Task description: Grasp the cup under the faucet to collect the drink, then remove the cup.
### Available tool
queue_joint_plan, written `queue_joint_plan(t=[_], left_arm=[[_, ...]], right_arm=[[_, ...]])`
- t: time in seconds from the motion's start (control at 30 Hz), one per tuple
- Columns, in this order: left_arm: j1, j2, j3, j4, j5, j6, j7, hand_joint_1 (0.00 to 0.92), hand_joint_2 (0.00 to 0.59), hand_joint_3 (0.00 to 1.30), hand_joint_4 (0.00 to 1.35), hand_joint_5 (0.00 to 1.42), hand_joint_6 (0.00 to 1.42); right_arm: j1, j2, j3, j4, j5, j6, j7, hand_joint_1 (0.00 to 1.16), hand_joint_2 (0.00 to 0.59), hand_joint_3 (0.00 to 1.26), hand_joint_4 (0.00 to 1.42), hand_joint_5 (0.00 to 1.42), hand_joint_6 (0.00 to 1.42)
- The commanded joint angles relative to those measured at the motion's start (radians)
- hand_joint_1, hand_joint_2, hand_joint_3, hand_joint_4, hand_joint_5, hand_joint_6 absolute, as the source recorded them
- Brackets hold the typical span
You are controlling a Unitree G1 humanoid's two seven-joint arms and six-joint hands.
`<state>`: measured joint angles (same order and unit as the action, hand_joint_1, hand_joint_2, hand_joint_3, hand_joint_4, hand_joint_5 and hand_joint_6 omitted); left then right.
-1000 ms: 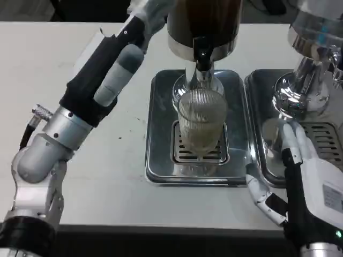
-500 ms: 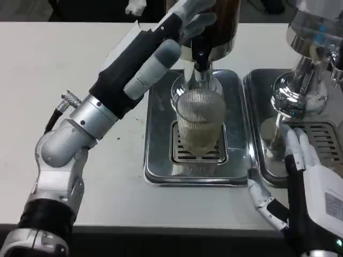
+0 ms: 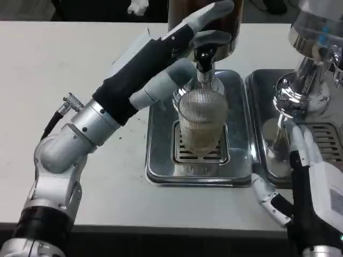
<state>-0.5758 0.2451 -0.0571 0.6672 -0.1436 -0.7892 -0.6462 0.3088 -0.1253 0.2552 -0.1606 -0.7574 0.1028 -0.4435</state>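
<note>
Cup [image 3: 201, 120]: clear ribbed glass, upright on the slotted grate [image 3: 185, 154] at the centre of the drip tray, directly below the faucet [image 3: 203, 64]. Contents: a pale, cloudy drink filling roughly the lower half; upper half clear.

Drip tray [image 3: 161, 160]: shallow steel tray with raised rim, on the white surface [image 3: 64, 64]. Bare metal shows on both sides of the cup and in front of it, toward the tray's near rim.

Dispenser [image 3: 206, 16]: dark cylindrical vessel with steel base band, standing at the tray's far end; contents cannot be told.

Second tray [image 3: 262, 123]: just beside the first, on the right, their rims close together; it carries a polished metal machine base [image 3: 295, 99] and its own grate [image 3: 327, 136].

Left robot hand [image 3: 201, 32]: reaches in from the left above the cup, fingers extended at the faucet lever and dispenser base; whether it presses or grips anything cannot be told.

Right robot hand [image 3: 311, 176]: lies at the near right, over the second tray's front part, fingers straight and apart, holding nothing, well clear of the cup.

Open room: wide bare surface to the left of the tray; a narrow strip between the tray's near rim and the surface edge.
</note>
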Motion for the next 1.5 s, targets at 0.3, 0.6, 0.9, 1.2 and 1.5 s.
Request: queue_joint_plan(t=[0.3,0.6,0.9,1.2,1.5], left_arm=[[0.058,0.034,-0.057,-0.062,0.117,-0.054,0.028,0.000,0.080,0.12,0.00,0.20,0.16],[0.061,0.043,-0.068,-0.059,0.135,-0.061,0.056,0.000,0.080,0.13,0.00,0.19,0.16],[0.059,0.037,-0.070,-0.053,0.133,-0.058,0.066,0.000,0.085,0.14,0.00,0.19,0.17],[0.041,0.035,-0.066,-0.048,0.122,-0.050,0.062,0.000,0.092,0.15,0.01,0.19,0.17],[0.035,0.046,-0.058,-0.063,0.126,-0.037,0.067,0.000,0.093,0.16,0.02,0.19,0.17]], right_arm=[[-0.039,0.000,-0.018,0.035,0.079,-0.027,0.030,0.44,0.413,0.03,0.00,0.05,0.22],[-0.068,-0.006,-0.019,0.055,0.124,-0.068,0.053,0.44,0.398,0.02,0.00,0.04,0.22],[-0.143,-0.011,-0.061,0.116,0.304,-0.156,0.177,0.51,0.300,0.00,0.00,0.00,0.07],[-0.262,0.000,-0.088,0.263,0.425,-0.250,0.257,0.64,0.219,0.00,0.00,0.00,0.00],[-0.350,0.011,-0.100,0.392,0.479,-0.308,0.285,0.71,0.200,0.00,0.00,0.00,0.00]])
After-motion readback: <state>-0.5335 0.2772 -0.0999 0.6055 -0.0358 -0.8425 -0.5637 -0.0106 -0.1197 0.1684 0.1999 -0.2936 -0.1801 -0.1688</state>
